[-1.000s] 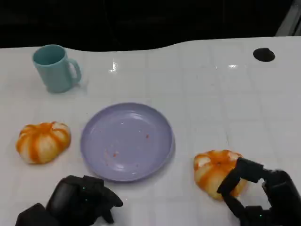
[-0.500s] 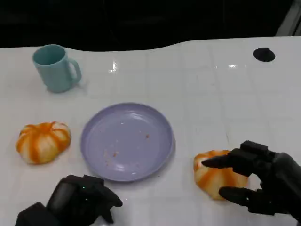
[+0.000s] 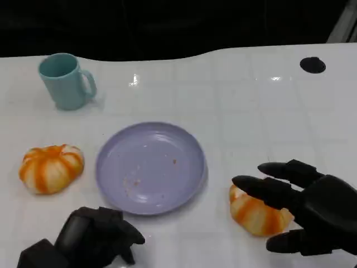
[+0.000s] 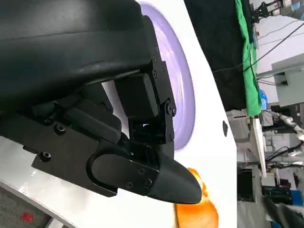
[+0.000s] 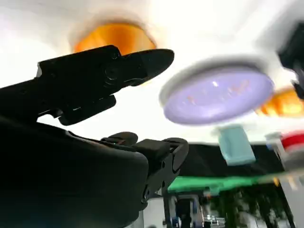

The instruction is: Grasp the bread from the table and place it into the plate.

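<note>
Spreading wider, the right hand [image 3: 312, 215] had moved over the bread [image 3: 255, 212], holding nothing; bread lay on the bench [image 3: 251, 111] beside the plate [image 3: 150, 167]. Left hand [image 3: 95, 237] rested curled, empty.

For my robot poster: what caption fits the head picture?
Right hand open over a bread beside the plate.

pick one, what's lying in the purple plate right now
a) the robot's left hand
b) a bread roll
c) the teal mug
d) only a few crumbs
d: in the head view the plate holds only crumbs; both breads, one on its left and one on its right, lie on the table.
</note>
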Robot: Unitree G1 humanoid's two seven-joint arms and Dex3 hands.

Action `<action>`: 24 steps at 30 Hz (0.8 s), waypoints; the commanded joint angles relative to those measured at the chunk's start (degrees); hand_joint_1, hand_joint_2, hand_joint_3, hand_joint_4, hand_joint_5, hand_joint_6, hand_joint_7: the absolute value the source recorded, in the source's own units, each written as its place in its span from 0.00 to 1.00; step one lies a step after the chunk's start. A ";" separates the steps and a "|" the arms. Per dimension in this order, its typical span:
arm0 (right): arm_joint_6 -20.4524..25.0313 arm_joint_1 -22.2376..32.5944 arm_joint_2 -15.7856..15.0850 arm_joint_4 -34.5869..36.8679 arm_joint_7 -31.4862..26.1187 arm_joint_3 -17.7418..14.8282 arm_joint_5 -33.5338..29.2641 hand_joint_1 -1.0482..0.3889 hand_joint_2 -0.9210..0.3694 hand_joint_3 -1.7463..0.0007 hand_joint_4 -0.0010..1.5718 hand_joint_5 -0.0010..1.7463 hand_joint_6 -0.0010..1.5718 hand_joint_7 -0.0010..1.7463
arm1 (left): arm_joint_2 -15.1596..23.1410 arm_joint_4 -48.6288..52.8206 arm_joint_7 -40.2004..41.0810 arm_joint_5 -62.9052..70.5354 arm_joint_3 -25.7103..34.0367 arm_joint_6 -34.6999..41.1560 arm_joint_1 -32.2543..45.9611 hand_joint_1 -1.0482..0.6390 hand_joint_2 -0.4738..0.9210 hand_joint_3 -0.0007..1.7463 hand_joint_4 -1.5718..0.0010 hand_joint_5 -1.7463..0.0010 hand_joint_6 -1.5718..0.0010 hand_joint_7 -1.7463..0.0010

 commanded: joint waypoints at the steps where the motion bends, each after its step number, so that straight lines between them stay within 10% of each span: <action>1: 5.32 -1.64 -2.19 -2.30 3.24 2.24 -5.13 0.29 0.01 0.97 0.00 0.14 0.12 0.00 | 0.60 -0.01 -0.03 -0.25 0.39 0.63 0.01 0.00 1.00 0.08 0.21 0.36 0.11 0.70; 24: 12.33 -11.92 -1.61 16.29 -7.36 14.73 -14.17 0.30 0.00 0.99 0.04 0.14 0.15 0.01 | 0.58 -1.00 0.74 0.37 0.25 0.17 0.68 0.00 1.00 0.08 0.20 0.37 0.10 0.70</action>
